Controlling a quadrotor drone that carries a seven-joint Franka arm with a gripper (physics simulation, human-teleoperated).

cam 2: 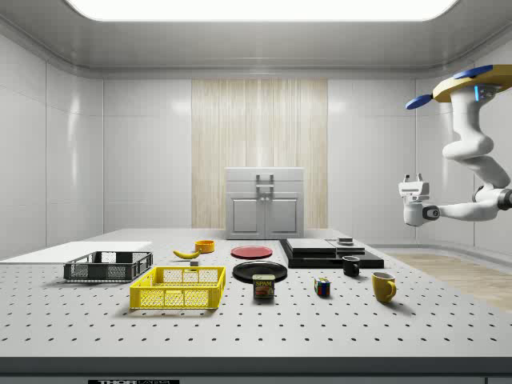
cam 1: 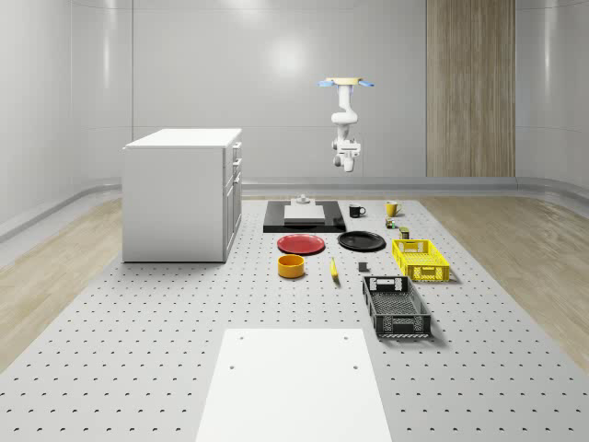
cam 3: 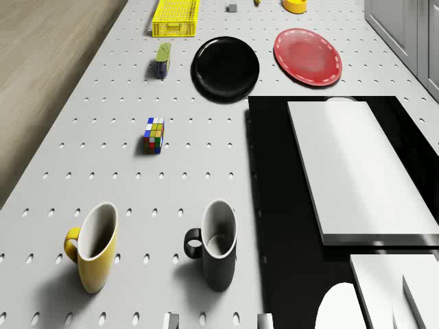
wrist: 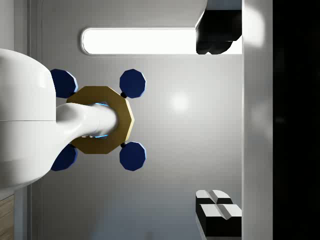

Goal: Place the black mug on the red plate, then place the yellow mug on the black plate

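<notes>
Can point(cam 2: 263, 287) label reads "SPAM"; nothing else legible

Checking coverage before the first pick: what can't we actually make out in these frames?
- Small can: label too small to read, drone view.
- Black mug: inside bottom hidden by its own wall, drone view.
- Cabinet: cut off by the frame edge, drone view.
- Gripper: finger gap too small to judge, side view.

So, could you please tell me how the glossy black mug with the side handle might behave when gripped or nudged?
The glossy black mug looks rigid, so probably it won't deform. Its smooth sheen suggests it could slip. Standing upright and tall, it may tip if pushed high.
</notes>
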